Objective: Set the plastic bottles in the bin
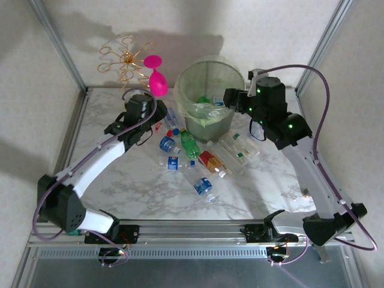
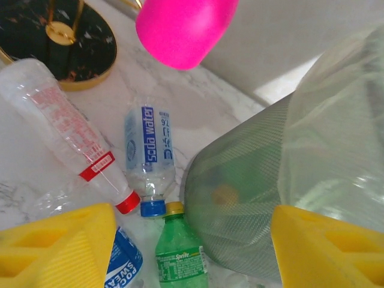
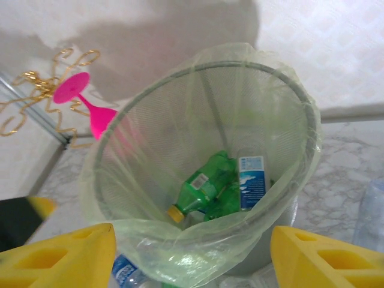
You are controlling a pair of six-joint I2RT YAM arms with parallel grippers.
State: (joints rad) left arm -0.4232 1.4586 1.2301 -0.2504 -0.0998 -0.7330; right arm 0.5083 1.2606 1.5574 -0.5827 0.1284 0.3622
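Plastic bottles (image 1: 204,185) are seen scattered on the marble table (image 1: 138,192) just in front of the bin (image 1: 207,127), with a few already lying inside it. Over the left of the scatter the left gripper (image 1: 159,115) is held, jaws spread, nothing pinched. In its wrist view a green Sprite bottle (image 2: 180,252) is framed between the yellow fingers (image 2: 60,246), its cap beside a blue-capped soda water bottle (image 2: 149,150). At the bin's rim the right gripper (image 1: 233,99) is held, jaws likewise parted and empty. Its wrist view reveals what is barely made out from overhead: green bottles (image 3: 201,186) and a blue-labelled one (image 3: 252,183) at the liner's bottom. A pink goblet (image 1: 157,81) is seen beside the bin.
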